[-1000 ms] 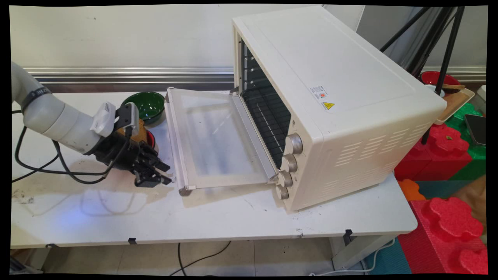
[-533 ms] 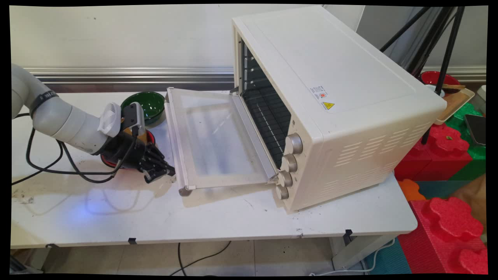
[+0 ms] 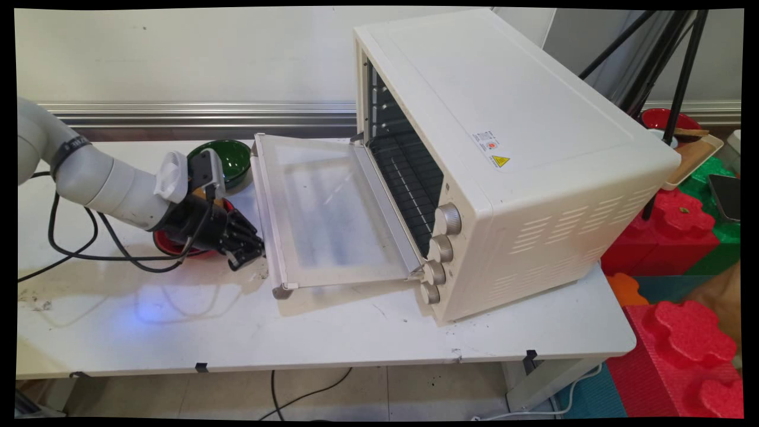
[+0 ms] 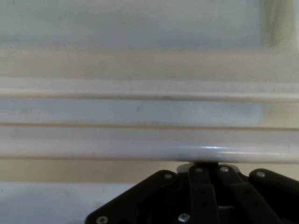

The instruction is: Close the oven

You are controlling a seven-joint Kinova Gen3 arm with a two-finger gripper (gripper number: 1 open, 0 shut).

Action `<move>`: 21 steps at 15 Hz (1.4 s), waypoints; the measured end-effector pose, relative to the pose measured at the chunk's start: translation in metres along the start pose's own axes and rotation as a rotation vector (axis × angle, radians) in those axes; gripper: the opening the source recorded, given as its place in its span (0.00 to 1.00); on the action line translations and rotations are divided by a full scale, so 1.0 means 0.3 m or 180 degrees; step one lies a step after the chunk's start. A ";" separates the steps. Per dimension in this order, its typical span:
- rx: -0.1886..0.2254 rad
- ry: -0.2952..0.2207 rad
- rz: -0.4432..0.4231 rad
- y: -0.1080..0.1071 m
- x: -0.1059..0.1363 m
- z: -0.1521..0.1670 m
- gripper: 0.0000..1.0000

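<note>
The tool, drawn narrow with nothing between its fingers, sits low at the handle of the oven door; it could slip off, or its arm knock the red bowl along the bench.

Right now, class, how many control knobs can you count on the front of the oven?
4, stacked in a column at the front's near edge, right of the open door: top knob, second knob, third knob, bottom knob. None appear hidden.
</note>
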 end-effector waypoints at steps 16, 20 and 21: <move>0.0157 0.0553 0.0136 -0.059 0.151 -0.132 0.00; 0.0185 0.0700 0.0188 -0.076 0.210 -0.151 0.00; 0.0184 0.0724 0.0201 -0.080 0.224 -0.151 0.00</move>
